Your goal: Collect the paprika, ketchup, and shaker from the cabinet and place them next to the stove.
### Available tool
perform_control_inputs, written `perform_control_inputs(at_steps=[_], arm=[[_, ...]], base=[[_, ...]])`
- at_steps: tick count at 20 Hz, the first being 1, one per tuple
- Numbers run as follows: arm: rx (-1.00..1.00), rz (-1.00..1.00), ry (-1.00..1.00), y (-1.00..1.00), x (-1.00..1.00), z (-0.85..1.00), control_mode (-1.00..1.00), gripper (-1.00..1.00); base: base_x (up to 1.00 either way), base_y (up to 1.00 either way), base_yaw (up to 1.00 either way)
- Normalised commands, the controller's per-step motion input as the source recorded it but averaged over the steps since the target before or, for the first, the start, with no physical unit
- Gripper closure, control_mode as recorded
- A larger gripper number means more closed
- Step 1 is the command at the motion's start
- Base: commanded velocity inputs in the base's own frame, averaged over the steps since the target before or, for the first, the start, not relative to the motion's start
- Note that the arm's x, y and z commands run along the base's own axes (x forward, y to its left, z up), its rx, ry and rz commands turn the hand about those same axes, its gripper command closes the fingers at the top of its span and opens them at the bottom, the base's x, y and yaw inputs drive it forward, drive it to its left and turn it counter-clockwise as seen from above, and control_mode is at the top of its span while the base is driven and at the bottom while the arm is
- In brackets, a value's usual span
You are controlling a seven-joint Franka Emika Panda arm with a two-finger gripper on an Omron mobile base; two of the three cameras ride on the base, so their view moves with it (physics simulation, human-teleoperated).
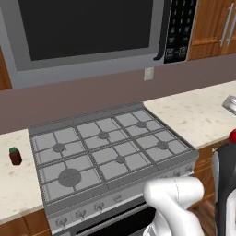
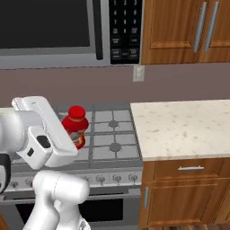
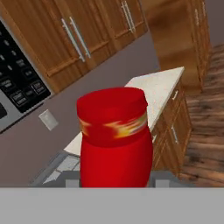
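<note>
Already the paprika [image 1: 15,156] stands on the desk [image 1: 18,184] left of the stove [image 1: 110,147], while the pincer [image 2: 77,134] pinches the ketchup [image 2: 75,121] above the burners, so that bottle and the shaker remain to be placed.
</note>
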Motion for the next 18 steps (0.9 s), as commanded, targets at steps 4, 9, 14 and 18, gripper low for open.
perform_control_inputs(at_steps=[4,9,14,18], arm=[[0.00,0.49,0.00,-0.62,0.29,-0.51,-1.00,1.00],[0.00,0.48,0.00,-0.53,0.57,-0.34,-1.00,1.00],[0.00,0.49,-0.07,-0.31,0.70,-0.34,-1.00,1.00],[0.00,0.50,-0.10,-0.18,0.71,-0.49,-1.00,1.00]], base=[[0.00,0.00,0.00],[0.00,0.00,0.00],[0.00,0.00,0.00],[0.00,0.00,0.00]])
